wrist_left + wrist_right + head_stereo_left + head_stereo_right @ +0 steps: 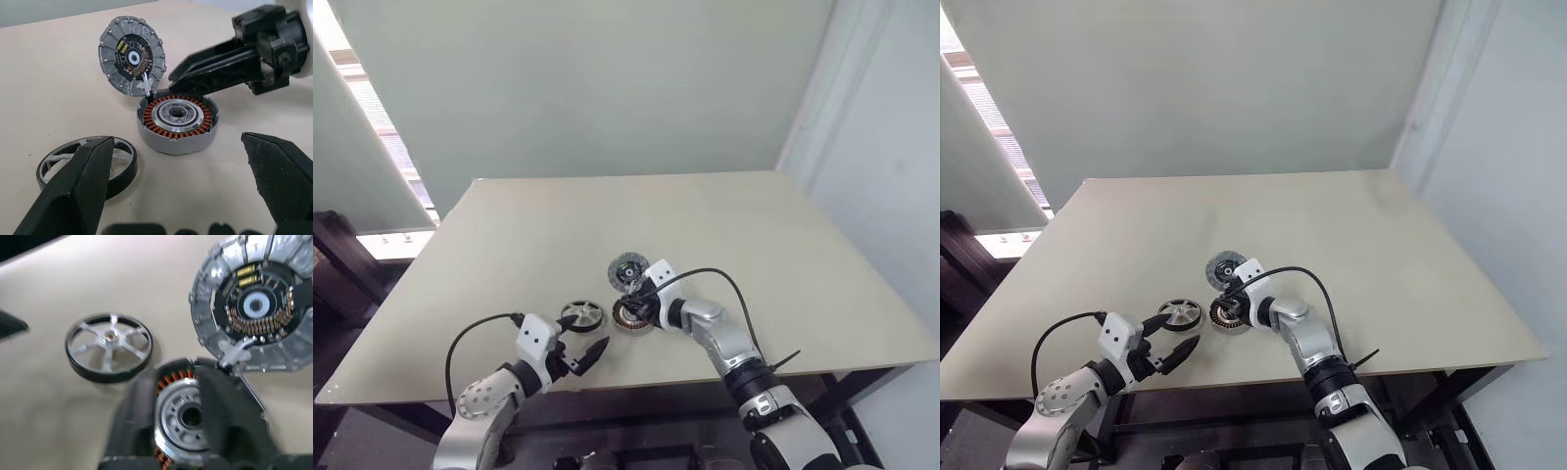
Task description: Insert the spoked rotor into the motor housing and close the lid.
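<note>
Motor housing (176, 122) without spoked rotor (88, 164)

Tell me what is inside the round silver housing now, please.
Inside the round silver motor housing I see a ring of copper windings around a pale metal centre with a dark hole. The black-rimmed spoked rotor lies outside, on the table. The floor under the windings is hidden.

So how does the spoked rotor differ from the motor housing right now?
The spoked rotor is a black-rimmed wheel with silver spokes and open gaps; the motor housing is a grey cup holding copper windings. The rotor lies alone on the table, while the housing has its lid standing open at its edge. Both are round and lie flat.
</note>
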Available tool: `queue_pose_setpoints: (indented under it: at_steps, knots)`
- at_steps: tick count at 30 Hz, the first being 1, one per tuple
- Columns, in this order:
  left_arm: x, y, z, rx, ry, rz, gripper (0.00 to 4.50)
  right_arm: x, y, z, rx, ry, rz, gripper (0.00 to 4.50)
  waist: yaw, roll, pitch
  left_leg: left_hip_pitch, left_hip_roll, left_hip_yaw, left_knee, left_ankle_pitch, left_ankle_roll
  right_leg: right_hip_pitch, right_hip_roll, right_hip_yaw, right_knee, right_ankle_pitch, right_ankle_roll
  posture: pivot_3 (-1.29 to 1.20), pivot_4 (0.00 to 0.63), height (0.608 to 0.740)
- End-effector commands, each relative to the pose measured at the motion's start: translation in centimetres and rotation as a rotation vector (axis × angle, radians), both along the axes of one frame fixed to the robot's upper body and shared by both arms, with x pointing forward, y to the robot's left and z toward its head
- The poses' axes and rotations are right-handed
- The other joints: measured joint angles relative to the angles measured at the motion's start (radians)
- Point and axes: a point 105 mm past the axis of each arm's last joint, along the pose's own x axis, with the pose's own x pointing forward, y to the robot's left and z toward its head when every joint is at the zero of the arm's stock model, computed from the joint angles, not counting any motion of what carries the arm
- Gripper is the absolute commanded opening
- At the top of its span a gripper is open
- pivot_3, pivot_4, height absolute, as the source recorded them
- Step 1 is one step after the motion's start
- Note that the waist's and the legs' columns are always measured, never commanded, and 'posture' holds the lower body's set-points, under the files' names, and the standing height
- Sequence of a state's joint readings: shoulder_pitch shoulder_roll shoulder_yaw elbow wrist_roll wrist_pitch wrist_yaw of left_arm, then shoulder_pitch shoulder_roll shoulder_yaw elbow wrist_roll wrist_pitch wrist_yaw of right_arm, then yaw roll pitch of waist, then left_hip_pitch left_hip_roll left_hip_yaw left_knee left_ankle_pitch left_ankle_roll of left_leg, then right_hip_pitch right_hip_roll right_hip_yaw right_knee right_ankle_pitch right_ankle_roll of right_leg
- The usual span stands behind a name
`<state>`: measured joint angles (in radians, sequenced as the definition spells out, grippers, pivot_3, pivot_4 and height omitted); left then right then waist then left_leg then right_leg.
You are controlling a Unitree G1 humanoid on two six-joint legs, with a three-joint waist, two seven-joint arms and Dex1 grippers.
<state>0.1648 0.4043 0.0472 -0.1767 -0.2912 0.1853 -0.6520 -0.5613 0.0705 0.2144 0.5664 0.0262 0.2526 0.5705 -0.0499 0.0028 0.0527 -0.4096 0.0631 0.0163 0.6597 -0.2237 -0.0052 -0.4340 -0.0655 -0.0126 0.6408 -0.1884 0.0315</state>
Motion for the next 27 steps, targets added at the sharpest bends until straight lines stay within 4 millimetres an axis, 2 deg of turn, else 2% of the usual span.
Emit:
queue_pose_setpoints:
  at_steps: [1, 7, 15, 21, 27]
  knots:
    - [0.3, 0.0, 1.1, -0.003, -0.047, -0.002, 4.50, 0.3, 0.5, -0.1, -0.019, -0.024, -0.005, 0.02, 0.000, 0.000, 0.000, 0.000, 0.000, 0.000, 0.000, 0.000, 0.000, 0.000, 0.000, 0.000, 0.000, 0.000, 0.000, 0.00, 0.000, 0.740]
    - [0.3, 0.2, 1.3, -0.001, -0.052, 0.008, 4.50, 0.0, 0.4, -2.6, -0.082, 0.016, -0.007, 0.02, 0.000, 0.000, 0.000, 0.000, 0.000, 0.000, 0.000, 0.000, 0.000, 0.000, 0.000, 0.000, 0.000, 0.000, 0.000, 0.00, 0.000, 0.740]
    - [0.1, 0.1, 1.1, -0.006, -0.049, 0.014, 4.50, 0.8, 0.2, 0.2, -0.011, -0.063, 0.011, 0.02, 0.000, 0.000, 0.000, 0.000, 0.000, 0.000, 0.000, 0.000, 0.000, 0.000, 0.000, 0.000, 0.000, 0.000, 0.000, 0.00, 0.000, 0.740]
    - [0.2, -0.1, 1.0, -0.016, -0.048, 0.013, 4.50, 0.6, 0.3, 2.4, 0.020, -0.130, 0.053, 0.02, 0.000, 0.000, 0.000, 0.000, 0.000, 0.000, 0.000, 0.000, 0.001, 0.000, 0.000, 0.000, 0.000, 0.000, 0.000, 0.00, 0.000, 0.740]
    - [0.2, -0.1, 0.8, -0.026, -0.042, 0.022, 4.50, -0.8, 0.0, 3.4, -0.128, -0.290, 0.214, 0.02, 0.000, 0.000, 0.000, 0.000, 0.000, 0.000, 0.000, 0.001, 0.001, 0.000, 0.000, 0.000, 0.000, 0.000, 0.000, 0.00, 0.000, 0.740]
